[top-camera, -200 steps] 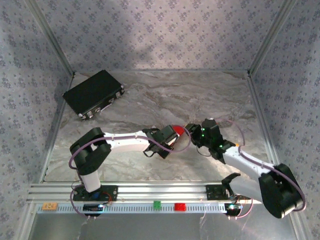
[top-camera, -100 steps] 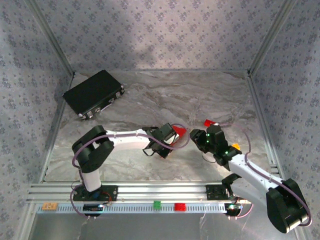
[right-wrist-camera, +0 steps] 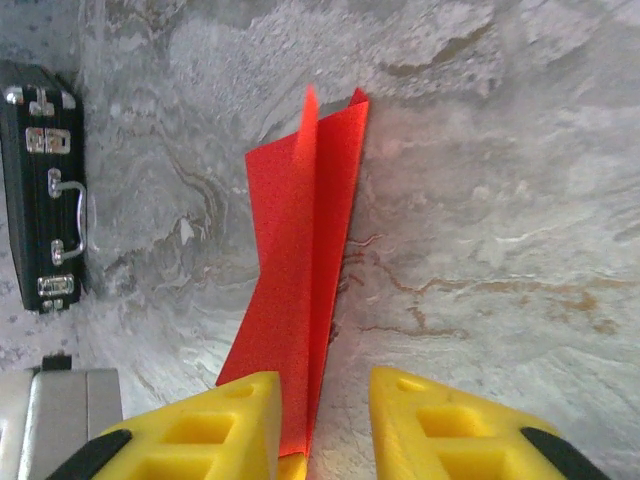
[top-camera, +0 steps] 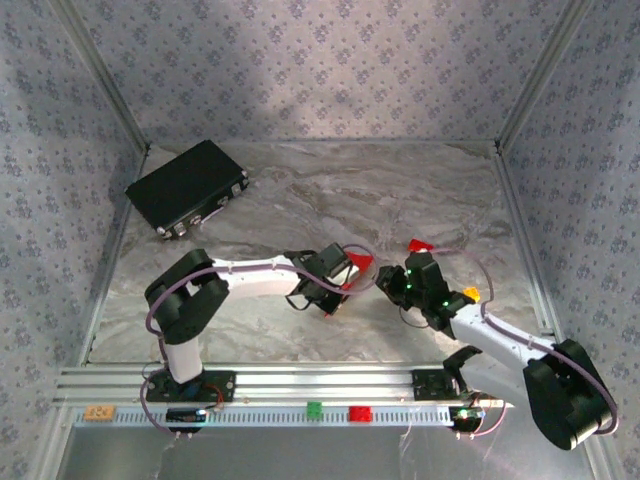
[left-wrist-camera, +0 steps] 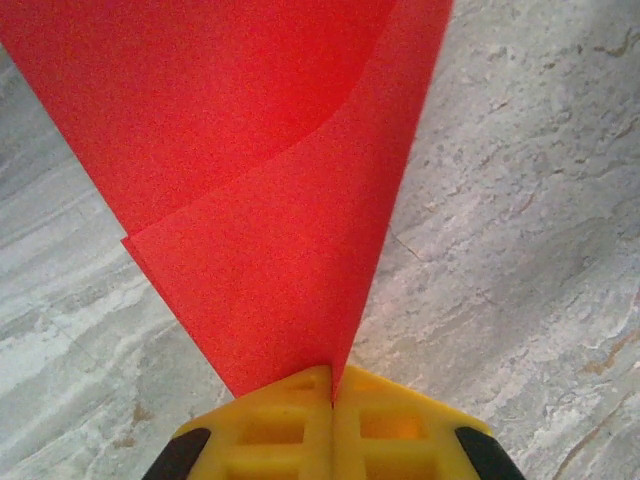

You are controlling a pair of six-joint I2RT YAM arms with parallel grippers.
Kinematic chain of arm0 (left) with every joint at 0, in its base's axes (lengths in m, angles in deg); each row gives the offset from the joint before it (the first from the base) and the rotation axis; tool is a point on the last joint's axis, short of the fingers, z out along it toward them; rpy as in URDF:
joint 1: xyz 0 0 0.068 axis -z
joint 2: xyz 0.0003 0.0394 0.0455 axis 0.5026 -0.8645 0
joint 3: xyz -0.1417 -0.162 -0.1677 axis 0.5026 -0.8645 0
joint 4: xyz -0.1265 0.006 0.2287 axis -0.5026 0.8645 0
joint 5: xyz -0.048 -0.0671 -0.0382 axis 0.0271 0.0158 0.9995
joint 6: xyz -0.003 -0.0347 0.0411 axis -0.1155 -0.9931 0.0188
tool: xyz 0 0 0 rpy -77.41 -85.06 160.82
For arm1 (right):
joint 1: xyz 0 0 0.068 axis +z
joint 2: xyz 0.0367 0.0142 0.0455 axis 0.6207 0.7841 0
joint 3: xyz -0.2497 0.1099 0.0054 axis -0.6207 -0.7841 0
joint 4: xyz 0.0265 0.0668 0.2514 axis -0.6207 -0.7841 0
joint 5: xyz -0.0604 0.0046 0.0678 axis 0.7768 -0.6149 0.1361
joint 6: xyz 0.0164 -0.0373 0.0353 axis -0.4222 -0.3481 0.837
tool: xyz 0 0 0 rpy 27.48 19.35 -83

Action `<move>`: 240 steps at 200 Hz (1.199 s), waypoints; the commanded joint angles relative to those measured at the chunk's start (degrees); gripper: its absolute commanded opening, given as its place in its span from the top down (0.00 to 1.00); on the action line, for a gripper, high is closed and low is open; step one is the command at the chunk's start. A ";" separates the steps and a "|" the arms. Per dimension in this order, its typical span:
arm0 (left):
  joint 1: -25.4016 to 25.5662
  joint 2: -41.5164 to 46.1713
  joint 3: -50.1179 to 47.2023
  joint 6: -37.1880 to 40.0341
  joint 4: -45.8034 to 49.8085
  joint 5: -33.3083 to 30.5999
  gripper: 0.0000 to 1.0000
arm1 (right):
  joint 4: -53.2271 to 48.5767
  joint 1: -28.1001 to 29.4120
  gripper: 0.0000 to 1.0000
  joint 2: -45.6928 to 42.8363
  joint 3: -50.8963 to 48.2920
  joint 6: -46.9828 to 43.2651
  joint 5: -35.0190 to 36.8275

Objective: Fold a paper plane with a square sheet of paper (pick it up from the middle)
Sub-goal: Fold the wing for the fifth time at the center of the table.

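A: Near edge first?
B: Small red block [top-camera: 358, 412] on the rail by the arm bases. Not the task's thing.
A: Grippers?
B: Left gripper [left-wrist-camera: 332, 400]: fingers pressed together, pinching a pointed end of the square sheet of paper [left-wrist-camera: 260, 200]. Right gripper [right-wrist-camera: 325, 400]: partly open and empty, with the sheet beyond its fingers, not clamped.
A: Where is the sheet?
B: Over the middle of the tabletop [top-camera: 400, 190], between the two grippers, loosely doubled over.
A: Step?
B: Looks like a plane shape already, with a pointed nose and wing flaps. Next, I'd guess the right jaws must close on both layers with the edges lined up. Thin paper could slip or buckle.
A: Farther back?
B: Black box [top-camera: 187, 187] at the far left corner.
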 commanded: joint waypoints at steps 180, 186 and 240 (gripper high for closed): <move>-10.84 -4.91 -4.51 -5.97 -10.76 29.52 1.00 | 22.86 0.59 0.86 20.10 4.42 -9.88 -12.66; -11.14 -5.00 -4.83 -6.26 -11.24 30.03 1.00 | 23.09 0.42 0.86 20.55 4.76 -10.01 -13.05; -14.09 -5.22 -7.63 -9.35 -15.88 34.02 1.00 | 25.86 -1.04 0.86 25.74 6.90 -10.23 -16.98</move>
